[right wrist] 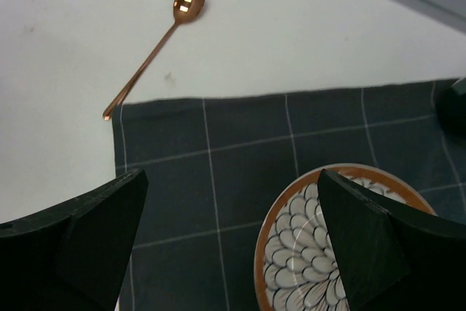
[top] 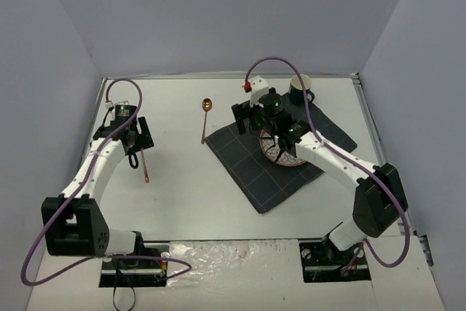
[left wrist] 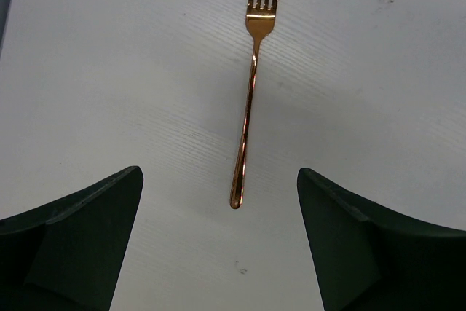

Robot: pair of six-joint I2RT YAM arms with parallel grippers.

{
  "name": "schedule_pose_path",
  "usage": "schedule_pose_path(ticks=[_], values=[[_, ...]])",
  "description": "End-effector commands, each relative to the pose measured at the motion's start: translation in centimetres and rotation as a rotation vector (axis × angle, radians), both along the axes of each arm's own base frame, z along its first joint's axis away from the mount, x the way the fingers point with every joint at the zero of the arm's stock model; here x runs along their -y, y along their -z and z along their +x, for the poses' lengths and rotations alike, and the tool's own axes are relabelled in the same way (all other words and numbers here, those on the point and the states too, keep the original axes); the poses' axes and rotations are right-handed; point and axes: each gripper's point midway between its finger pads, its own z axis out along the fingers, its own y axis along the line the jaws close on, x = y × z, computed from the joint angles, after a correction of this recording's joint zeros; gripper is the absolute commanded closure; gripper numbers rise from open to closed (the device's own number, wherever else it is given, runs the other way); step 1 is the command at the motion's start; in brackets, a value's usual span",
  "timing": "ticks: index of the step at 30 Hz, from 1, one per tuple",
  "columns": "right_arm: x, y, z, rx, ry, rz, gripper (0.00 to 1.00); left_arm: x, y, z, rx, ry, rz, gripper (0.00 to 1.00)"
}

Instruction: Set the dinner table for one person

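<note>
The white dinner table [top: 189, 202] holds a dark grey grid cloth [top: 271, 180] at centre right. A patterned plate with an orange rim [top: 291, 156] lies on the cloth. A copper fork [top: 145, 169] lies on the bare table at the left, and a copper spoon [top: 205, 118] lies left of the cloth. My left gripper [top: 134, 152] is open and empty just behind the fork's handle end [left wrist: 234, 200], above the table. My right gripper [top: 247, 123] is open and empty over the cloth [right wrist: 218, 165] at the plate's left rim [right wrist: 291, 253]. The spoon [right wrist: 156, 45] lies left of it.
A dark mug with a white inside [top: 301, 89] stands at the cloth's far corner. Grey walls close the table on three sides. The arm bases and cables sit along the near edge.
</note>
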Motion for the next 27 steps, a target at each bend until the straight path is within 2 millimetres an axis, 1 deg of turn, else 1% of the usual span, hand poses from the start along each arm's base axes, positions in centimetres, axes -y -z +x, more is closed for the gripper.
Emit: schedule_pose_path(ticks=[1, 2, 4, 6, 8, 10, 12, 14, 16, 19, 22, 25, 26, 27], values=[[0.3, -6.1, -3.0, 0.136, 0.039, 0.174, 0.0, -1.1, 1.1, 3.7, 0.035, -0.08, -0.09, 0.21], [0.5, -5.7, -3.7, 0.128, 0.034, 0.176, 0.0, -1.2, 1.7, 4.1, 0.026, -0.085, -0.105, 0.23], [1.3, -6.4, -5.4, 0.14, 0.028, 0.206, 0.0, -1.7, 2.8, 5.1, 0.012, -0.098, -0.113, 0.28], [2.0, -6.4, -6.4, 0.141, 0.027, 0.22, 0.0, -1.8, 3.8, 6.3, 0.003, -0.1, -0.117, 0.35], [2.9, -6.9, -7.6, 0.154, 0.03, 0.238, 0.0, -1.7, 4.2, 7.2, -0.001, -0.096, -0.123, 0.39], [3.7, -7.2, -8.5, 0.161, 0.034, 0.244, 0.0, -1.9, 5.6, 7.7, -0.044, -0.098, -0.117, 0.45], [4.5, -7.9, -9.5, 0.177, 0.036, 0.253, 0.0, -2.0, 6.4, 8.3, -0.065, -0.093, -0.111, 0.5], [5.4, -8.7, -10.2, 0.197, 0.046, 0.26, 0.0, -2.0, 7.0, 8.6, -0.079, -0.083, -0.107, 0.53], [6.2, -8.6, -10.8, 0.198, 0.059, 0.251, 0.0, -2.0, 7.8, 8.7, -0.102, -0.073, -0.107, 0.55], [7.3, -9.3, -11.6, 0.219, 0.075, 0.257, 0.0, -1.8, 8.8, 8.7, -0.128, -0.063, -0.114, 0.59], [8.0, -9.3, -12.1, 0.222, 0.087, 0.255, 0.0, -1.6, 9.9, 8.2, -0.165, -0.058, -0.127, 0.65], [8.5, -9.4, -12.5, 0.23, 0.094, 0.251, 0.0, -1.3, 10.5, 7.6, -0.192, -0.058, -0.139, 0.79], [8.8, -9.3, -12.6, 0.23, 0.1, 0.246, 0.0, -1.3, 10.6, 7.3, -0.202, -0.062, -0.141, 0.84], [8.9, -9.2, -12.7, 0.229, 0.102, 0.241, 0.0, -1.0, 10.8, 7.0, -0.21, -0.061, -0.153, 0.92]])
